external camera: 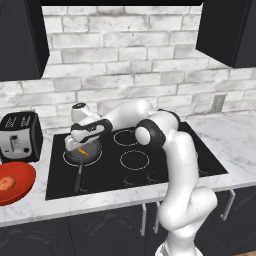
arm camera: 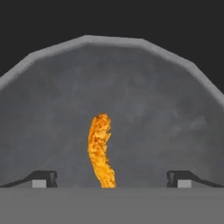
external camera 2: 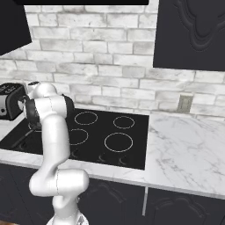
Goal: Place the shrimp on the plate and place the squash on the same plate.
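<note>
The squash (external camera: 83, 152), a thin curved orange sliver, lies in a dark grey frying pan (external camera: 75, 155) on the stove's front left burner. In the hand view the squash (arm camera: 100, 151) lies on the pan's floor (arm camera: 144, 105), between my two fingertips and a little left of centre. My gripper (external camera: 81, 144) hangs just above the pan, pointing down, open, with nothing held. From the hand camera the gripper (arm camera: 111, 179) shows one fingertip on each side of the squash, both apart from it. The shrimp (external camera: 6, 183), a red-orange lump, rests on a bright red dish (external camera: 24, 174) at the far left. The plate is this red dish.
A black cooktop (external camera: 165, 160) with several ring burners covers the counter's middle. The pan's handle (external camera: 79, 177) points toward the counter's front edge. A toaster (external camera: 20, 136) stands behind the red dish. Marble counter (external camera 2: 184, 149) stretches to the right. Dark cabinets hang above.
</note>
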